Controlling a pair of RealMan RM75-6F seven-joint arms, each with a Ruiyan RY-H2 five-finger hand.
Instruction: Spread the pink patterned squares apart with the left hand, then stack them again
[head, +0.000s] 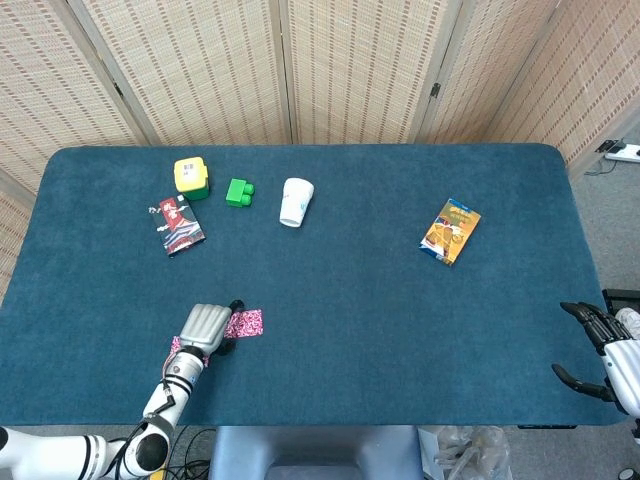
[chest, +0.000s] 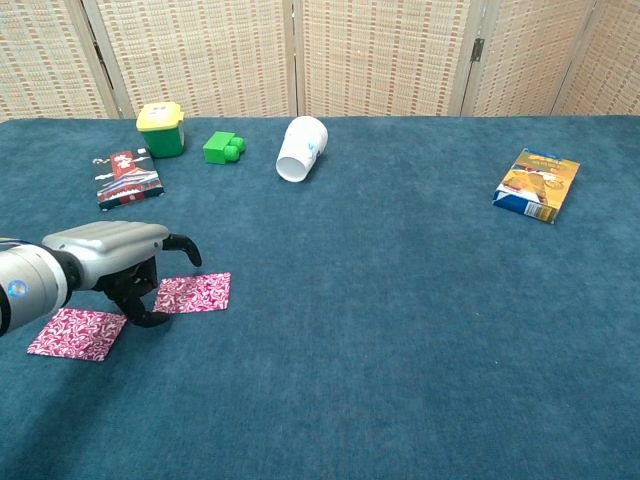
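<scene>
Two pink patterned squares lie apart, flat on the blue table near its front left. One square (chest: 78, 333) is nearer the front edge; in the head view only a sliver of it (head: 176, 345) shows beside my arm. The other square (chest: 195, 292) (head: 247, 323) lies further right. My left hand (chest: 120, 262) (head: 205, 328) hovers between them, over the left edge of the right square. Its fingers (chest: 150, 316) curve down with the thumb apart, and it holds nothing. My right hand (head: 600, 360) is at the table's front right corner, fingers spread and empty.
Along the back left stand a yellow-green box (chest: 161, 128), a green brick (chest: 224, 147) and a white cup (chest: 301, 148) on its side. A red packet (chest: 127, 178) lies in front of the box. An orange-blue snack packet (chest: 538, 184) lies at the right.
</scene>
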